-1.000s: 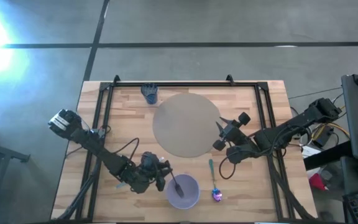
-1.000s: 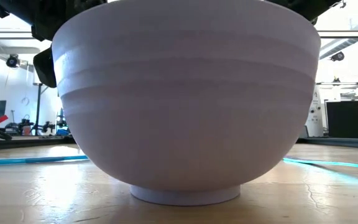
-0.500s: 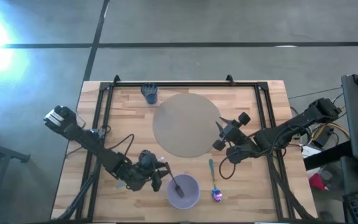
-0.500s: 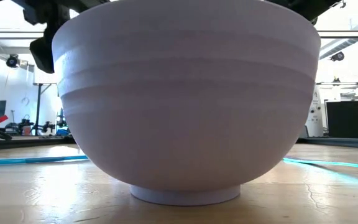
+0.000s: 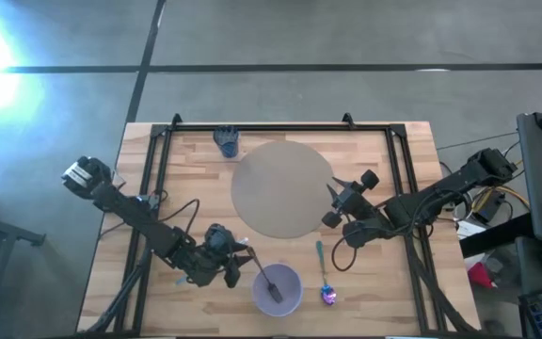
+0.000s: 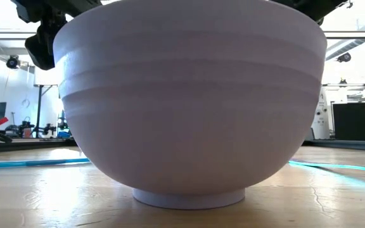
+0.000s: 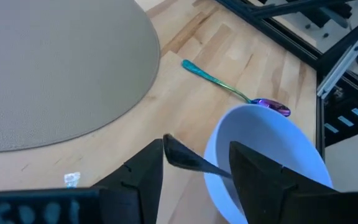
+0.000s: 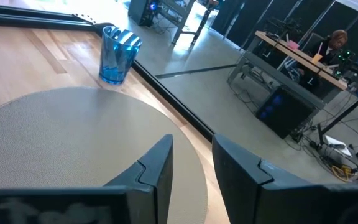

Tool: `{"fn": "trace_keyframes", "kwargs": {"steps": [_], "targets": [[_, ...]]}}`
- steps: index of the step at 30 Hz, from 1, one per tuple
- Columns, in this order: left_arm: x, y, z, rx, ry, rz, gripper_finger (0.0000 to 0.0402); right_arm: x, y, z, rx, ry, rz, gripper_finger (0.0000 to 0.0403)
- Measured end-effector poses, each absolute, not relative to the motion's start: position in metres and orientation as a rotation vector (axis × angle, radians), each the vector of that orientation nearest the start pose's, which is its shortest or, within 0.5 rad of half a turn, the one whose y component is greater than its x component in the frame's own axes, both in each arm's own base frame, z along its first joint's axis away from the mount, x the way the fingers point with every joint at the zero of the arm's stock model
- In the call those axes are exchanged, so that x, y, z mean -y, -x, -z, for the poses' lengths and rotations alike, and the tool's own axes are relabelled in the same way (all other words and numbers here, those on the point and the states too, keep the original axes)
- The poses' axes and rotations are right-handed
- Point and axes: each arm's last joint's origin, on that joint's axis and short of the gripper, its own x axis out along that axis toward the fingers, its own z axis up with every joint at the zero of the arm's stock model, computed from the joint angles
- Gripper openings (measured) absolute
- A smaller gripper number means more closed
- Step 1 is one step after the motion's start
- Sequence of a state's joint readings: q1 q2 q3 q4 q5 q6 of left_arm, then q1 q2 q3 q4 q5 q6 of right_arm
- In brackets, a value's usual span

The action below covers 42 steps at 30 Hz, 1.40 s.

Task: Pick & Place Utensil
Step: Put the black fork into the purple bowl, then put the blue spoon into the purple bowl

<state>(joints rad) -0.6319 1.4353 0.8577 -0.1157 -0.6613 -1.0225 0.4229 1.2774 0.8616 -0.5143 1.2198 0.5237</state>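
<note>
A: Item one, the dark utensil [image 5: 268, 281]. Where does it lie?

B: In the lavender bowl [image 5: 277, 289] at the table's [image 5: 196, 188] near edge, head down inside, handle leaning out over the rim toward the left gripper [image 5: 243, 266]. The left wrist view shows the handle tip [image 7: 174, 149] between the two dark fingers [image 7: 143, 171], touching neither.

A: State of that gripper?

B: Fingers spread apart, holding nothing, just beside the bowl.

A: Item two, the other utensil?

B: An iridescent spoon [image 5: 324, 278] with a teal handle, flat on the wood just beside the bowl, on the right arm's side.

A: The right gripper [image 5: 331, 202]?

B: Waiting at the edge of the round grey mat [image 5: 280, 188], empty; its fingers [image 8: 153, 167] stand a little apart.

A: Remaining stock?

B: A blue cup [image 5: 227, 141] upright at the far side, near the mat. A person sits at a desk in the room beyond.
</note>
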Motion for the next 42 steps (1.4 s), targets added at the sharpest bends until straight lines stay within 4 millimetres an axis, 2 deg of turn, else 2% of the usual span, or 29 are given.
{"fn": "trace_keyframes", "kwargs": {"steps": [12,21,28,36,42], "targets": [[0.155,-0.241,-0.227,-0.526,0.573,-0.273,0.0172,-0.073,-0.229,-0.250,-0.425,0.212,0.861,0.0107],[0.142,-0.223,-0.256,-0.474,0.522,-0.236,0.0172,-0.080,-0.236,-0.252,-0.443,0.074,0.713,0.0107],[0.131,-0.211,-0.279,-0.391,0.373,-0.216,0.0172,-0.091,-0.241,-0.268,-0.485,-0.036,0.527,0.0107],[0.122,-0.201,-0.295,-0.350,0.242,-0.174,0.0172,-0.102,-0.247,-0.292,-0.510,-0.291,0.320,0.0107],[0.119,-0.197,-0.300,-0.339,0.184,-0.160,0.0172,-0.107,-0.249,-0.301,-0.549,-0.511,0.217,0.0107]]}}
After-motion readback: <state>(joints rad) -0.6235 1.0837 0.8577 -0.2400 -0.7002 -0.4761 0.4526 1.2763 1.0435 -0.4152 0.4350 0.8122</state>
